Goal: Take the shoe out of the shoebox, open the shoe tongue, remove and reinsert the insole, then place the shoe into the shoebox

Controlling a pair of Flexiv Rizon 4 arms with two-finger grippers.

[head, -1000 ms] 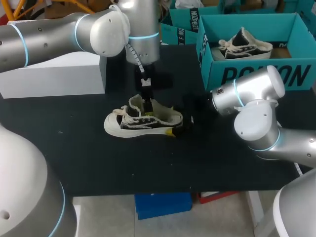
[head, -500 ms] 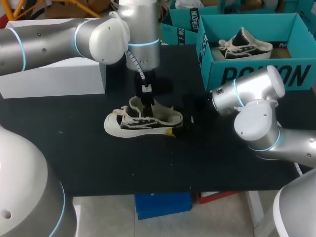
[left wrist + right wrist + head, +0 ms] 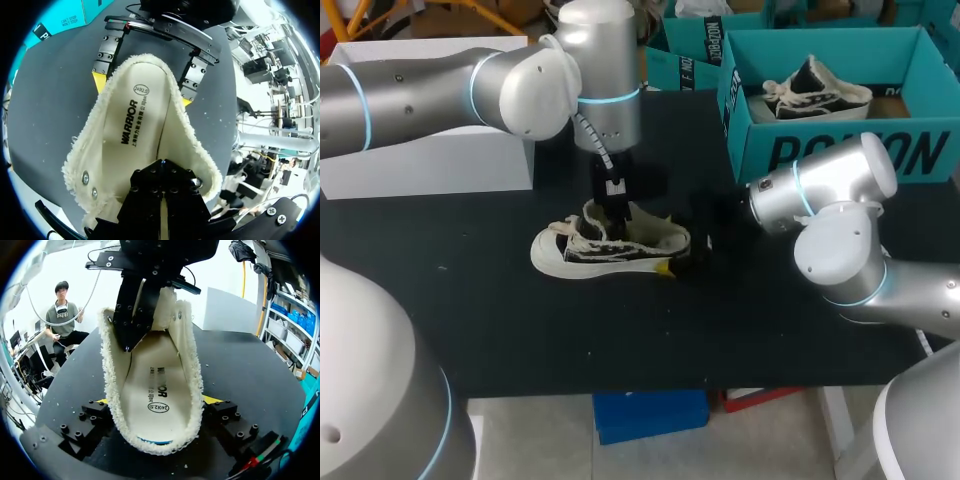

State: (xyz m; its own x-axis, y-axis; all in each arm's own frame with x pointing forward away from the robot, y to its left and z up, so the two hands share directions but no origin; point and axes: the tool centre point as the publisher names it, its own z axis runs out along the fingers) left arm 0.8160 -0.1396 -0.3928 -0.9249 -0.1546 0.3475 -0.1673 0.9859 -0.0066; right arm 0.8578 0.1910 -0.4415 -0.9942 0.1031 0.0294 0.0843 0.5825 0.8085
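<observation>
Shoe: a black-and-cream low-top shoe (image 3: pixel 610 245) lies on its sole on the black desk (image 3: pixel 520 320), out of the box, toe toward my left arm's side, heel toward my right.
Left end effector: the left end effector (image 3: pixel 617 212) comes straight down from above into the shoe's opening. In the left wrist view its black fingers (image 3: pixel 145 190) are drawn close together, with only a thin pale slit between them. I cannot tell whether anything is pinched there, and the yellow tips do not show.
Right end effector: the right end effector (image 3: pixel 157 402) lies low on the desk at the heel. One yellow-tipped finger presses each side of the heel's fuzzy rim, so it is clamped on the shoe.
Insole: the insole (image 3: pixel 150 375) lies flat inside the shoe — its printed heel part shows in both wrist views.
Collar: the fleecy lining stands open around the left fingers, and metal eyelets (image 3: pixel 86 177) show on the flap beside them.
Shoebox: the teal shoebox (image 3: pixel 840 150) stands open at the far right corner of the desk, well apart from the shoe on the desk.
Second shoe: a dark and cream second shoe (image 3: pixel 815 90) lies inside the shoebox.
White box: a white box (image 3: pixel 430 150) sits at the far left — under my left arm.
</observation>
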